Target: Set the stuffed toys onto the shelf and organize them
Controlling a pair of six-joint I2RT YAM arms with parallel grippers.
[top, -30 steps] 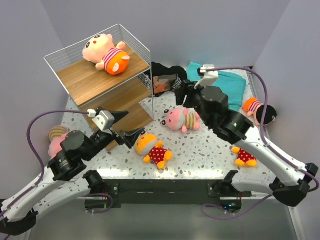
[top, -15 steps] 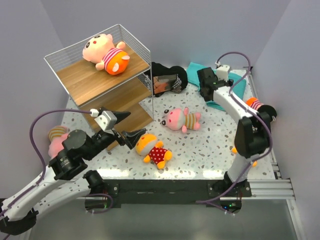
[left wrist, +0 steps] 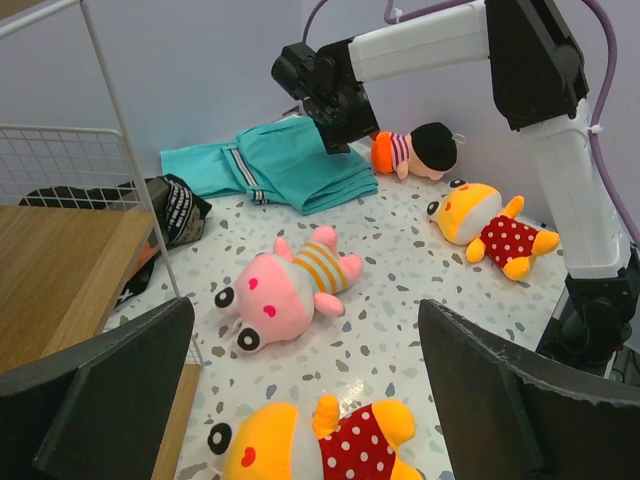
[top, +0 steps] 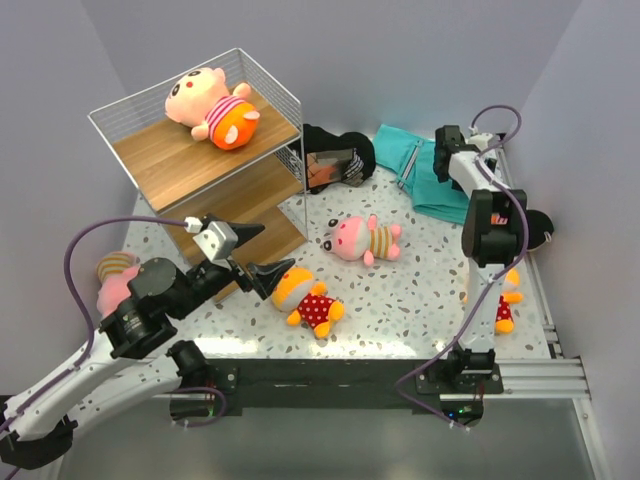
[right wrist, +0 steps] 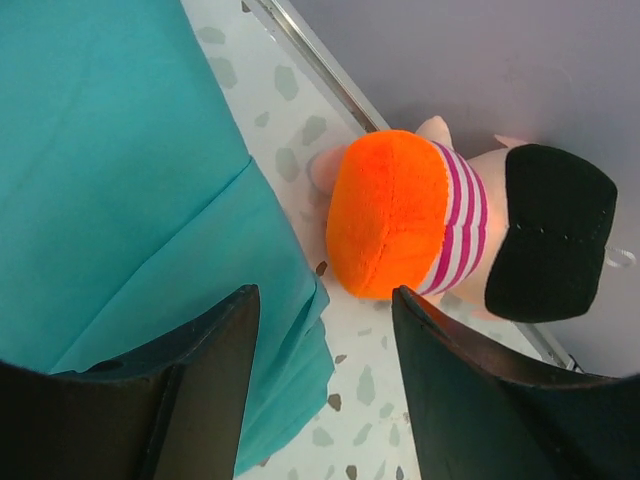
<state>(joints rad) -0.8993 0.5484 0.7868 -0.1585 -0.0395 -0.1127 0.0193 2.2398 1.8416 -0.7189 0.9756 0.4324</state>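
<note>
In the last second my right arm (top: pixel 490 225) has swung from the pink toy (top: pixel 358 238) in the middle of the worktop (top: pixel 420 295) to the upper right of the top view. My right tool (right wrist: pixel 325 295) now hangs open and empty over the teal cloth (right wrist: pixel 120 150), beside a toy in orange shorts (right wrist: pixel 390 215); I think this is my next pick. My left tool (top: pixel 276 245) stays wide open above the yellow toy (top: pixel 305 298). Only one toy (top: pixel 210 105) lies on the shelf (top: pixel 170 160), at the upper left.

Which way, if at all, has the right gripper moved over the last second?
Yes. The right gripper has swung rightward, away from the black bundle, and now hangs over the teal cloth.
</note>
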